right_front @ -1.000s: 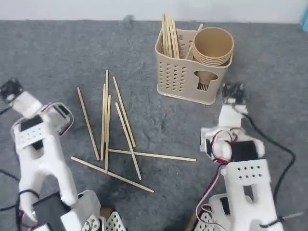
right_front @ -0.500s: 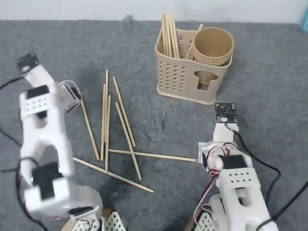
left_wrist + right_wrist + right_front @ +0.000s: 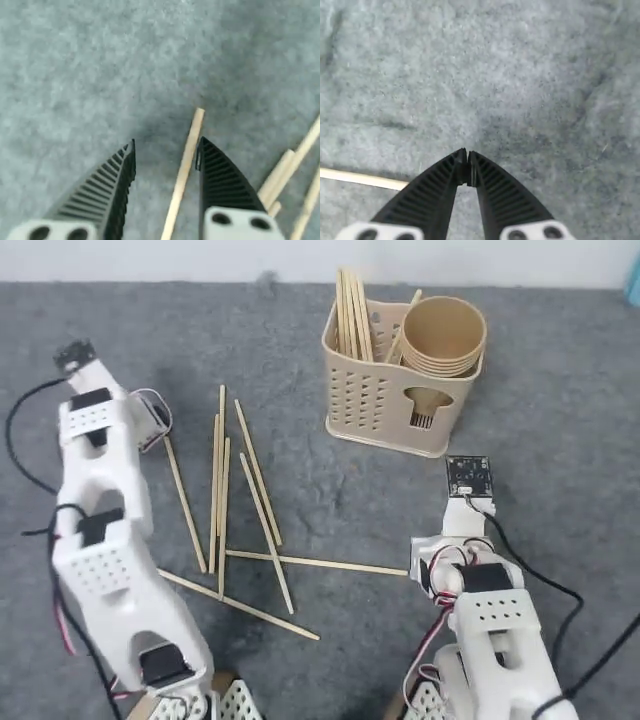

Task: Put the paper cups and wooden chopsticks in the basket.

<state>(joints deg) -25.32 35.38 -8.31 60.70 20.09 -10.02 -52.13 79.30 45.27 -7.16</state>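
Several chopsticks [image 3: 315, 561] litter the carpet [image 3: 560, 440] near the basket [image 3: 375, 400]; left pincer [image 3: 166, 145] gapes astride one chopstick [image 3: 186, 160], right pincer [image 3: 467, 152] pinched together.

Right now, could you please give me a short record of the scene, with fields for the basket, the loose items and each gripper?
Basket: beige basket, upright at the far side of the grey mat
In basket: stacked paper cups; standing chopsticks beside them
Loose: scattered chopsticks on the mat between the arms
Left gripper: open, one leftmost chopstick lying between its fingers
Right gripper: shut, empty, above bare mat
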